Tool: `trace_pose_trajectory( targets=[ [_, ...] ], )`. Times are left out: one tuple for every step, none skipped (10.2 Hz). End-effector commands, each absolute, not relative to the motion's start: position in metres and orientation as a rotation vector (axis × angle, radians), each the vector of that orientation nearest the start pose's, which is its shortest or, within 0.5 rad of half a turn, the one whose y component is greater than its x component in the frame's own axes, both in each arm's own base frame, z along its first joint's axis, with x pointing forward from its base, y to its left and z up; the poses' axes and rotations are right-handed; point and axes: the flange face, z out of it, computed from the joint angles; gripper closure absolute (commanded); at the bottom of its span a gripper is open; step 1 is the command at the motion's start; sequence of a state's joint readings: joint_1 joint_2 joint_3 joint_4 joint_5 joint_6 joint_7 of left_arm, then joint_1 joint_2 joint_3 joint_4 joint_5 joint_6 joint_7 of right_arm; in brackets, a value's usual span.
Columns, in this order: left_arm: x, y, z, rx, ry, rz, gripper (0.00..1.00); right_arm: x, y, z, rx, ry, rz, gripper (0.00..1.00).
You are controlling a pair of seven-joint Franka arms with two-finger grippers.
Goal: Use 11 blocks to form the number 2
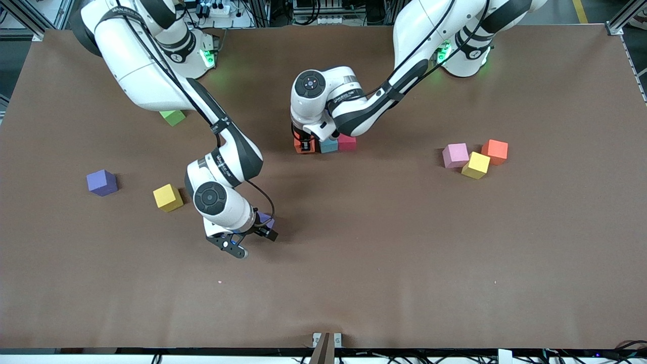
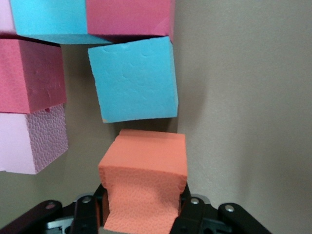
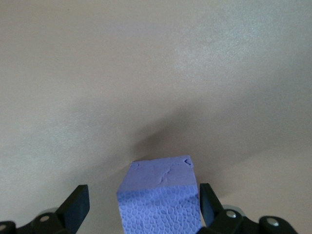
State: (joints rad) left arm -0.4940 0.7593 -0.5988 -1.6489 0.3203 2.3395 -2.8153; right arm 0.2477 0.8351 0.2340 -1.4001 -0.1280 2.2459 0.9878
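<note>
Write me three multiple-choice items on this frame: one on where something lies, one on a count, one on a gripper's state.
1. The pink cube beside a yellow cube lies:
A) toward the left arm's end of the table
B) toward the right arm's end
C) under the right arm's wrist

2. Yellow cubes in the front view:
A) one
B) two
C) four

3. The left gripper is:
A) open over bare table
B) shut on a yellow cube
C) shut on the orange block

Key:
1 A, the pair sits well out toward the left arm's end.
2 B, the other yellow cube lies toward the right arm's end.
3 C, the left wrist view shows it clamped on the orange block's sides.
</note>
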Motion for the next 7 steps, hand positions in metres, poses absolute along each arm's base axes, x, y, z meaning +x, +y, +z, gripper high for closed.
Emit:
trace_pose_trajectory(
  targets=[
    [0.353,-0.589,0.231,1.842,2.529,-0.234,0.83,0.667,0.304,0.216,-2.98,0.775,0.052,0.0],
    [0.351,-0.59,0.23,1.843,2.53,-0.233,0.83,0.665,0.305,0.213,-2.996,0.743,0.063,0.0],
    [0.348,-0.591,0.229,1.845,2.527,-0.235,0.83,0.663,0.303,0.21,-3.02,0.701,0.062,0.0],
    [0.345,-0.59,0.226,1.844,2.531,-0.235,0.83,0.661,0.301,0.207,-3.04,0.673,0.061,0.0],
    [0.345,-0.59,0.225,1.835,2.528,-0.222,0.83,0.661,0.3,0.205,-3.045,0.67,0.064,0.0],
    [0.341,-0.588,0.222,1.836,2.525,-0.201,0.83,0.659,0.302,0.204,-3.045,0.668,0.067,0.0],
    [0.339,-0.587,0.218,1.835,2.529,-0.195,0.83,0.659,0.303,0.203,-3.047,0.666,0.069,0.0]
  ],
)
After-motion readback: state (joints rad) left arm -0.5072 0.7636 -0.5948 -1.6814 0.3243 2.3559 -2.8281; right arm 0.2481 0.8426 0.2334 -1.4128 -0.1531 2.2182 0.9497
